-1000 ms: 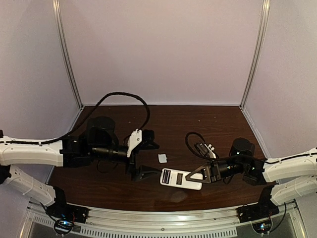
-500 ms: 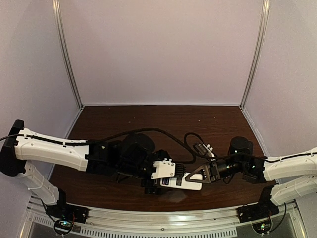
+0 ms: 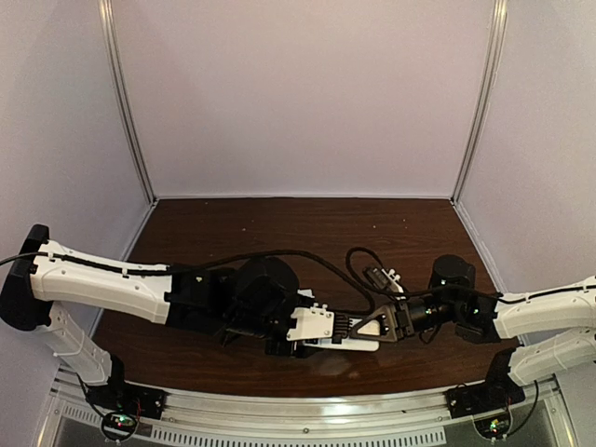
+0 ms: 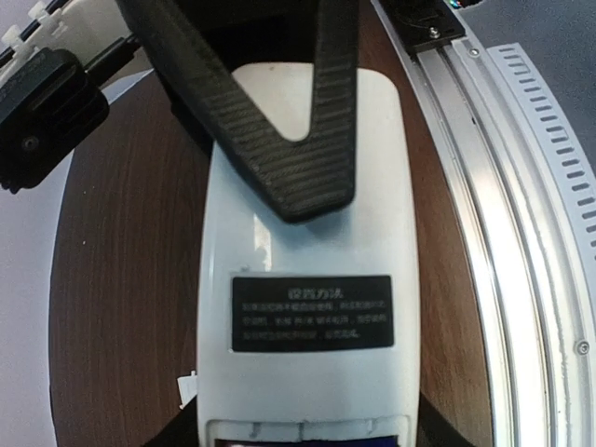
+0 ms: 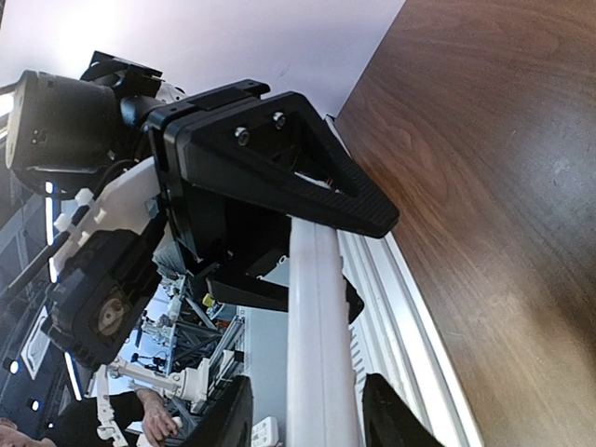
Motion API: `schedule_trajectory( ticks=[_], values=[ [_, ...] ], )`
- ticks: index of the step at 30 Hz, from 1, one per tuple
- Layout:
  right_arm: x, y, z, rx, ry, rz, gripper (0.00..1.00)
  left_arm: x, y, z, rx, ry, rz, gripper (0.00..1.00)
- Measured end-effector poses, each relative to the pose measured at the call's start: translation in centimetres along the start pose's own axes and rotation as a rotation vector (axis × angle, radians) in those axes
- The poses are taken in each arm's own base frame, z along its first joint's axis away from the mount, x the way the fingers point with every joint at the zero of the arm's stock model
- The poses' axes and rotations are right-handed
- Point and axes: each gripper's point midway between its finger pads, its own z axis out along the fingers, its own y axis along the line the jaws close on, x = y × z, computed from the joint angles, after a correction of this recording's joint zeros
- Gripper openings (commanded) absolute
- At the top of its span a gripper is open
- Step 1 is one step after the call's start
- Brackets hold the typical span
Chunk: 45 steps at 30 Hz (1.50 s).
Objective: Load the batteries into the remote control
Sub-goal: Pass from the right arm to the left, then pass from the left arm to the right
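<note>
Remote control point(image 4: 312, 247) sits label side up at the table's point(image 3: 279, 219) 6 o'clock, mostly hidden from above. Left gripper point(image 4: 298, 426) clamps its long edges from 9 o'clock, fingers cut off. Right gripper point(image 5: 312, 410) straddles the 3 o'clock end loosely, gap showing. Blue sliver point(image 4: 298, 440) at frame bottom, unidentifiable

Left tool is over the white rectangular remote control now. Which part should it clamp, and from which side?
I'd clamp the white rectangular remote control across its two long straight edges beside the black label, with the left tool descending from above. Its back faces up, those edges are parallel and bare, and the right tool occupies the far end.
</note>
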Motion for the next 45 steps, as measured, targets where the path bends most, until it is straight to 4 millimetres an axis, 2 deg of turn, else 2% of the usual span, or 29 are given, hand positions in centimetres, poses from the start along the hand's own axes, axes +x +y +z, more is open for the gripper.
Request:
schedule_trajectory(
  ticks=[5,10,13,18,24,26,29,33,35,40,42,43,45],
  values=[
    [-1.9,-0.1,-1.3,0.012,-0.070,-0.004,0.59,-0.1,1.0,0.1,-0.053,0.001,-0.090,0.43],
    [-3.7,1.1,-2.6,0.009,-0.157,-0.041,0.58,-0.3,2.4,1.0,-0.124,-0.001,-0.221,0.43],
    [-4.5,1.0,-2.9,0.024,-0.201,-0.043,0.56,-0.8,3.3,1.4,-0.163,-0.019,-0.313,0.42],
    [-5.7,0.7,-3.4,0.041,-0.277,-0.034,0.39,-1.3,4.5,1.7,-0.218,-0.052,-0.450,0.41],
    [-7.0,-0.3,-3.7,0.070,-0.346,-0.002,0.17,-1.8,5.6,1.8,-0.262,-0.071,-0.526,0.41],
    [-7.1,-0.5,-3.8,0.071,-0.362,0.019,0.11,-1.7,5.8,1.9,-0.273,-0.069,-0.528,0.47],
    [-7.1,-0.7,-4.1,0.064,-0.376,0.040,0.03,-1.7,5.9,2.0,-0.282,-0.069,-0.523,0.61],
    [-7.3,-0.9,-4.7,0.058,-0.391,0.048,0.00,-1.9,6.2,2.0,-0.298,-0.080,-0.529,0.95],
    [-7.5,-1.1,-5.2,0.065,-0.402,0.050,0.00,-1.9,6.8,1.8,-0.324,-0.088,-0.542,0.98],
    [-8.7,-2.0,-7.7,0.123,-0.473,0.040,0.00,-0.5,9.1,0.5,-0.335,-0.115,-0.672,0.97],
    [-8.7,-2.7,-8.4,0.161,-0.480,0.041,0.00,1.8,11.1,-0.4,-0.336,-0.116,-0.792,0.97],
    [-8.9,-3.2,-9.0,0.185,-0.494,0.041,0.00,3.1,12.4,-0.7,-0.349,-0.116,-0.849,0.94],
    [-8.6,-4.4,-9.4,0.225,-0.486,0.059,0.00,6.4,14.7,-1.4,-0.376,-0.110,-0.973,0.76]
  ],
)
